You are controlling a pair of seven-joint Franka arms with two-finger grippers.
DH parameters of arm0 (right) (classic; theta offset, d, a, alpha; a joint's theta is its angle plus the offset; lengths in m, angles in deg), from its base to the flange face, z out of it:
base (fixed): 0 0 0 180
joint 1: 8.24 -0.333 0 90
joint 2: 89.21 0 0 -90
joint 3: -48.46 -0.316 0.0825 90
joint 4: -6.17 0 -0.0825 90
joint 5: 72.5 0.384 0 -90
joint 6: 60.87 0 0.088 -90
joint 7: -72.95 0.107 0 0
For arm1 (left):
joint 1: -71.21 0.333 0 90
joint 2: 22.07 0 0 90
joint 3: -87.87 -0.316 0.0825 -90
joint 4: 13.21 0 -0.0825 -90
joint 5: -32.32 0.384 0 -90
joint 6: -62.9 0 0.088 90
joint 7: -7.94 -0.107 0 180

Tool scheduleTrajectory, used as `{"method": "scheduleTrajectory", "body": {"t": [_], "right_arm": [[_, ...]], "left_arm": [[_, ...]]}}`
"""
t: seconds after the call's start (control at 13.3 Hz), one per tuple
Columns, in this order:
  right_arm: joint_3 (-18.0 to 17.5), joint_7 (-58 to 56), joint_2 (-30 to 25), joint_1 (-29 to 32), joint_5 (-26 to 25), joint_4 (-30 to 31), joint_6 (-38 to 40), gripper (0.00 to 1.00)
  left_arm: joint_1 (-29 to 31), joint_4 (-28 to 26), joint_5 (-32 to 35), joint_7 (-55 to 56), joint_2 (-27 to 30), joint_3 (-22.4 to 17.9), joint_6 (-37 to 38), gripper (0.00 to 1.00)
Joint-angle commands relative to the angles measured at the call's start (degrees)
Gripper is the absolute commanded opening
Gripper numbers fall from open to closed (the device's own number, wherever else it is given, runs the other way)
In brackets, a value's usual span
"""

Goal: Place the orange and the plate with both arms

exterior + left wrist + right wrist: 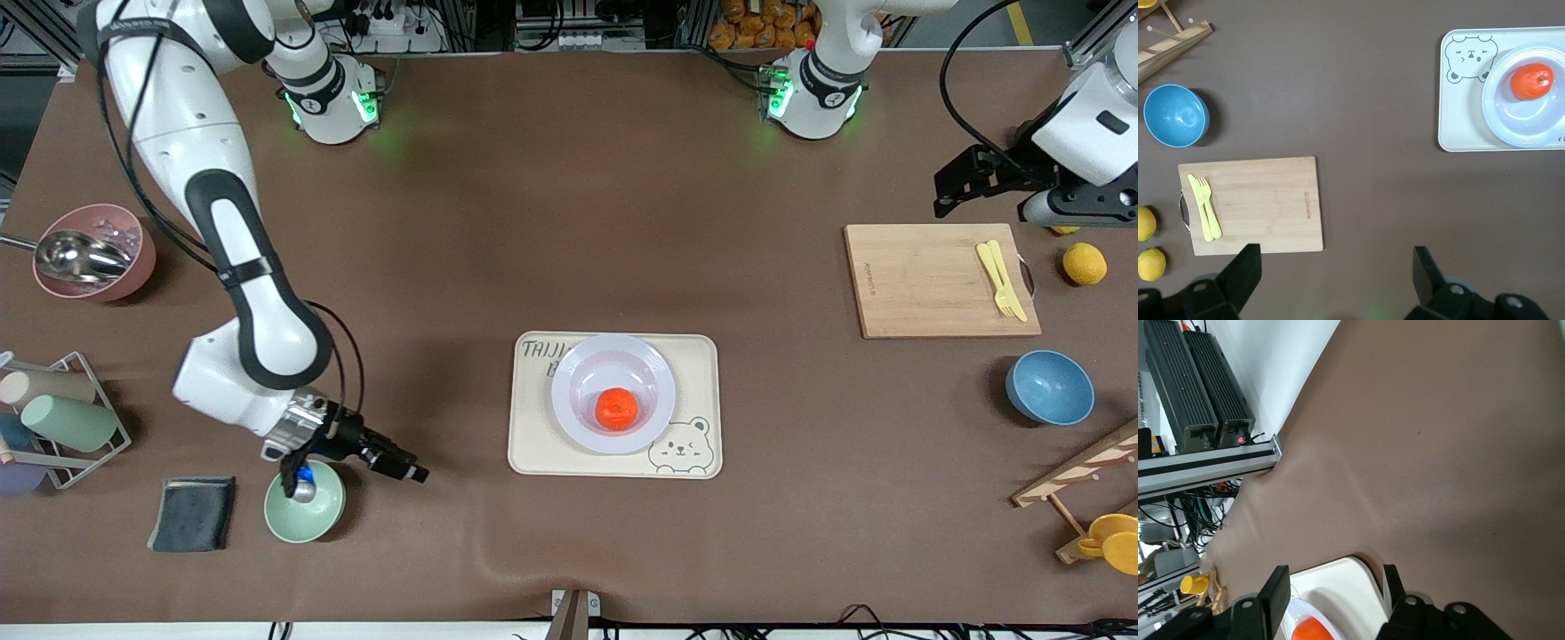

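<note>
- Nearest the front camera sits a green bowl [305, 503], with the right gripper [414, 473] just above the table beside it — fingers apart, holding nothing.
- Orange [616, 408] rests in the plate [578, 369], which stands on the bear tray [542, 449].
- Left gripper [944, 189] waits above the cutting board [925, 280] — jaws wide apart, empty.

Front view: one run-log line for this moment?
small red-orange orange: on round pale lavender plate | plate: on cream bear tray | right end effector: open, empty, beside green bowl | left end effector: open, empty, waiting by wooden board
</note>
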Motion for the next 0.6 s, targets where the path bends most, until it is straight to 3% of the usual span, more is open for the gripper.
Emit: {"method": "scheduleTrajectory", "body": {"t": [0.0,0.15,0.23,0.53], "right_arm": [[-0.51,1.73,-3.10,5.15,-6.57,-0.02,8.50,0.74],[0.11,1.46,-5.11,8.75,-15.50,-1.68,15.01,0.87],[0.11,1.38,-6.26,10.33,-21.03,-2.47,18.43,1.00],[0.37,1.81,-13.02,12.02,-38.54,-3.61,28.62,1.00]], "left_arm": [[0.20,0.25,1.14,0.65,0.08,0.26,0.83,1.00],[0.20,0.25,1.14,0.65,0.08,0.26,0.83,1.00],[0.20,0.25,1.14,0.65,0.08,0.26,0.83,1.00],[0.28,0.16,1.14,0.65,0.08,0.17,0.83,1.00]]}}
